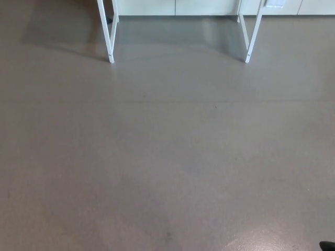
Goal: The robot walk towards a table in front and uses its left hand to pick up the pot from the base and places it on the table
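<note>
**Grey floor ahead, table frame at the top edge**

The head view looks down on a wide stretch of smooth grey floor (167, 157). Only the lower frame of the table (110, 42) shows, at the top edge of the picture: a white left leg that narrows to a foot on the floor, and a matching right leg (250, 42) well apart from it. The tabletop lies above the picture's edge, so the pot is out of sight, and nothing tells where it stands. Between and behind the legs runs a band of pale panels (178, 7) (cupboard fronts or wall, it is hard to say), and a soft shadow (178, 31) lies on the floor below them. A faint seam (157, 99) crosses the floor from side to side, with a small dark speck (215, 106) just under it. A pale glare (272, 243) sits near the bottom edge, and a small dark shape (327, 246) cuts into the bottom right corner, too little of it showing to identify. Neither the left hand nor the right hand shows, so the state of their fingers cannot be told.
</note>
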Robot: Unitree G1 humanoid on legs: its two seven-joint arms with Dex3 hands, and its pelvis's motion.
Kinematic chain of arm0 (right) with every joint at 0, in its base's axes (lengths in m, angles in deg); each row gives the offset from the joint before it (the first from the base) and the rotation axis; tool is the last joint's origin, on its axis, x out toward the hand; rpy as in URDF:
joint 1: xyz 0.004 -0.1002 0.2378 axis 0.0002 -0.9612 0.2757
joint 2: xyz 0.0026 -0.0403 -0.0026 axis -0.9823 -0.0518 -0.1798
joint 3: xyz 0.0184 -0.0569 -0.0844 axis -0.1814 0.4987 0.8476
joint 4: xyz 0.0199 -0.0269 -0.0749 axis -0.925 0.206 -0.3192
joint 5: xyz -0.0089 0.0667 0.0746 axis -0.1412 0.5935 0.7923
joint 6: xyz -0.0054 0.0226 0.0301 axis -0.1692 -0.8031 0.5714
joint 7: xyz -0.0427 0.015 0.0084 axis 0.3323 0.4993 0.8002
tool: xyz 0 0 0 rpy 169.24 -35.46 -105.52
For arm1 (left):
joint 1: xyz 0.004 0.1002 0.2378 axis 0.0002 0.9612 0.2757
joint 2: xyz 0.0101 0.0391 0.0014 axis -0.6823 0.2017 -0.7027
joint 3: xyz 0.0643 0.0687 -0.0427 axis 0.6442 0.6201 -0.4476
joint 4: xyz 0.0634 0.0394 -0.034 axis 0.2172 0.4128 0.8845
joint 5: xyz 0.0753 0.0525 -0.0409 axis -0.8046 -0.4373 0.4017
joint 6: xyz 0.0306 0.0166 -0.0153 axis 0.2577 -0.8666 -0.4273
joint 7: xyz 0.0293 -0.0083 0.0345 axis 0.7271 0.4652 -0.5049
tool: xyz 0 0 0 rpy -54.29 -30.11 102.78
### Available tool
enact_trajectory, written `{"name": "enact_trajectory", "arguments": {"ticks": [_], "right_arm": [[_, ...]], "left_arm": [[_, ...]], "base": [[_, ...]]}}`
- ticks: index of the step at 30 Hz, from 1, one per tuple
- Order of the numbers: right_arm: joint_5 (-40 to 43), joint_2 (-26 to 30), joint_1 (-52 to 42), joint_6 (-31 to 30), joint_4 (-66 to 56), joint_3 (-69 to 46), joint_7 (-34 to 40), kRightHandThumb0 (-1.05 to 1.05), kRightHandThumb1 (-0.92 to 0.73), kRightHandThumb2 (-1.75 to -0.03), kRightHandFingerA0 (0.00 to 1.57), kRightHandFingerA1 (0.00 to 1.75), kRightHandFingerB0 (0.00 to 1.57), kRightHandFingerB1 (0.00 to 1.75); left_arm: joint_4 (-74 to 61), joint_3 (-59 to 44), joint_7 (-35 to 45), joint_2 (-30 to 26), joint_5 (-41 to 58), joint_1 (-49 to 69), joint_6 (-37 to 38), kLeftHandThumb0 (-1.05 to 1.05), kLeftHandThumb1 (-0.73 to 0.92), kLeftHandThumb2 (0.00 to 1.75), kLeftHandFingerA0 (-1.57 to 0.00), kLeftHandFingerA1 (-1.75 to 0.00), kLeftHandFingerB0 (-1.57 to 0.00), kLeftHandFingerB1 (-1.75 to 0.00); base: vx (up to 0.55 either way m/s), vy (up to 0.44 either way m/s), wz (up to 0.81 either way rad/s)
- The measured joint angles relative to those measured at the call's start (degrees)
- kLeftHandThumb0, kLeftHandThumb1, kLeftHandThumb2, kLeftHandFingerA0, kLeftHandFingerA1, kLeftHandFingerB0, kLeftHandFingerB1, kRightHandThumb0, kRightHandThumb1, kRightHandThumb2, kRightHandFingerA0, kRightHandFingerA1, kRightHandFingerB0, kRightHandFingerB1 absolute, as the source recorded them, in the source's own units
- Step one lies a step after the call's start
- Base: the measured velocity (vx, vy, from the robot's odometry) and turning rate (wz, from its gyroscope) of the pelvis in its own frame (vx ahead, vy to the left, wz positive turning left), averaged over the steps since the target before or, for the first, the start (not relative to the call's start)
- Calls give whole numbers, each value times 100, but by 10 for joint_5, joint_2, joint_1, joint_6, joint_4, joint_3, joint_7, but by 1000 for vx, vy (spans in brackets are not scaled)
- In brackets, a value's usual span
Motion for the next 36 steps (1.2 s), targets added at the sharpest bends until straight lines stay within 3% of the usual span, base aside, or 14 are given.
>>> {"name": "enact_trajectory", "arguments": {"ticks": [21, 36], "right_arm": [[6, 4, -4, 50, 60, -1, -10, -38, -32, -58, 63, 48, 41, 42], [1, 0, -4, 74, 79, 20, -3, -43, -33, -60, 65, 49, 42, 43]], "left_arm": [[47, 7, 27, -2, -1, 6, 53, -24, 35, 54, -43, -46, -36, -37], [71, 12, 29, -18, -2, 10, 86, -24, 36, 55, -44, -44, -38, -37]], "base": [[14, 0, 2], [161, 193, -9]]}}
